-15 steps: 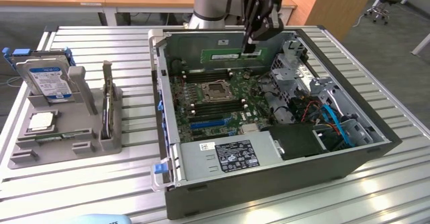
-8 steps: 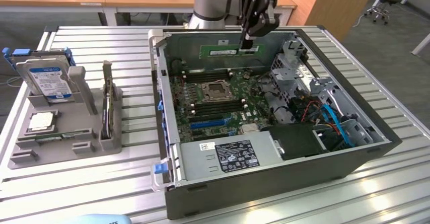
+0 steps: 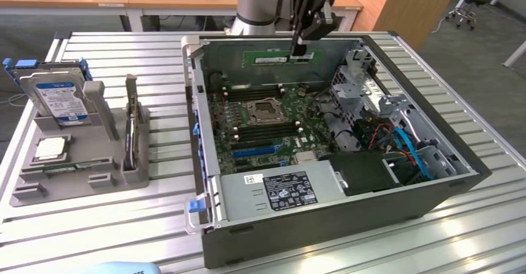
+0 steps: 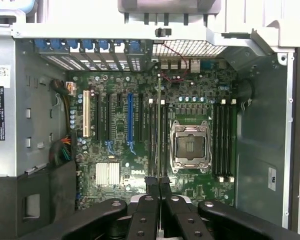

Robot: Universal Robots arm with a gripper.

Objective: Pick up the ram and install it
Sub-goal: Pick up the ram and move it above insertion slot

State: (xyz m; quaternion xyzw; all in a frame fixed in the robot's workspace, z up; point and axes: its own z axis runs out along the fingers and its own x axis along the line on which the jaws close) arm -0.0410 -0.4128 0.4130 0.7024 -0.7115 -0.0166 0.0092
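Note:
My gripper (image 3: 300,51) hangs over the far side of the open computer case (image 3: 206,132), shut on the ram (image 3: 267,58). The ram is a long, thin green stick held level above the motherboard (image 3: 271,120). In the wrist view the ram (image 4: 159,130) runs edge-on as a thin line out from between my closed fingers (image 4: 149,186). There it lies over the dark memory slots (image 4: 154,145) beside the empty processor socket (image 4: 190,145). A second bank of slots (image 4: 223,140) sits on the socket's other side.
A grey holder tray (image 3: 49,188) at the exterior view's left carries the blue-labelled hard drive (image 3: 58,95) and the silver-topped processor chip (image 3: 51,146). Inside the case are the power supply (image 3: 284,191), drive cage (image 3: 361,83) and blue cables (image 3: 411,151).

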